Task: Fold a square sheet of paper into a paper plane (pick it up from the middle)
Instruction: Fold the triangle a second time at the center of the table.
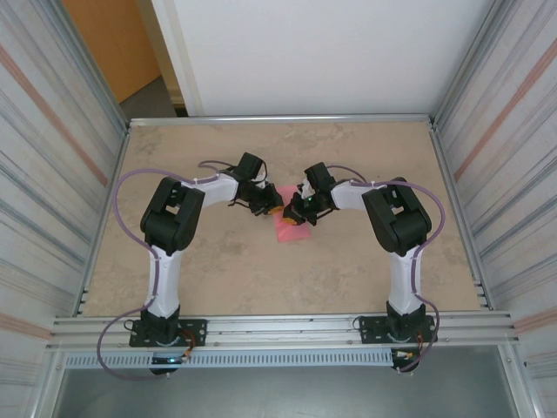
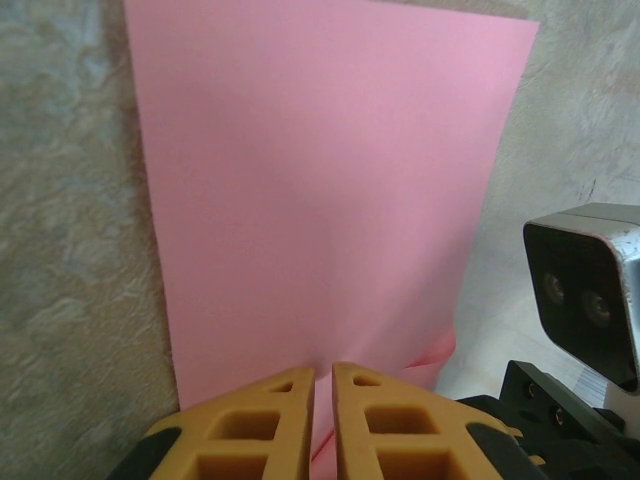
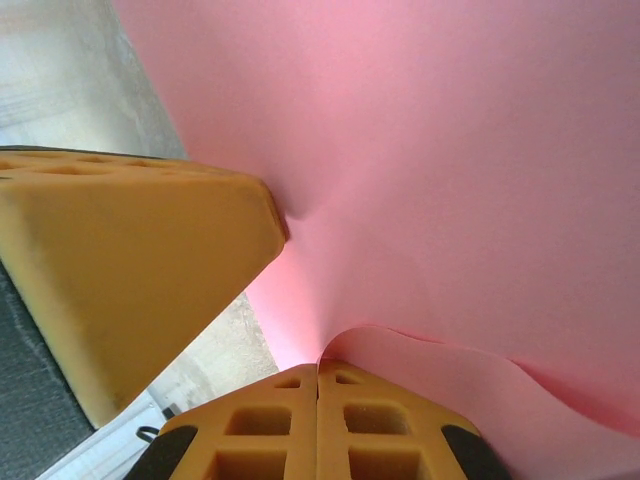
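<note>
Presently on record: the square sheet of paper (image 1: 290,230) lies at the middle of the desk (image 1: 261,279) between the two arms, mostly flat, with the edge under the hands lifted into a soft curl. The left hand (image 2: 323,372) is closed to a sliver on that edge. The right hand (image 3: 318,368) is shut tip to tip, with a curl of the sheet rising from the join and seemingly nipped there. By my judgement this is the first fold, early in the task, and the next move calls for carrying the pinched edge across, matching corners and pressing a crease.
</note>
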